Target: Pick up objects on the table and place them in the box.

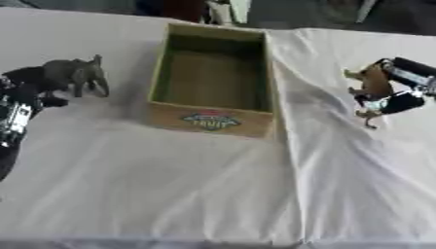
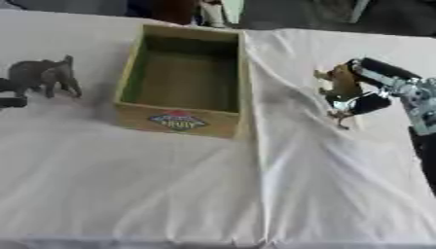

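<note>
An open cardboard box [image 1: 211, 119] with a green inside stands at the table's middle back; nothing shows inside it. Left of it a grey toy elephant [image 1: 78, 73] stands on the cloth. My left hand [image 1: 26, 95] is right behind the elephant, its dark fingers at the animal's rear; whether they hold it is unclear. On the right, my right hand [image 2: 379, 90] has its fingers and thumb curled round a small brown toy animal [image 2: 341, 85], held just above the cloth.
A white cloth [image 1: 213, 185] with folds covers the table, one ridge running down from the box's right corner. Dark shapes and a pale object [image 1: 223, 10] lie beyond the far edge.
</note>
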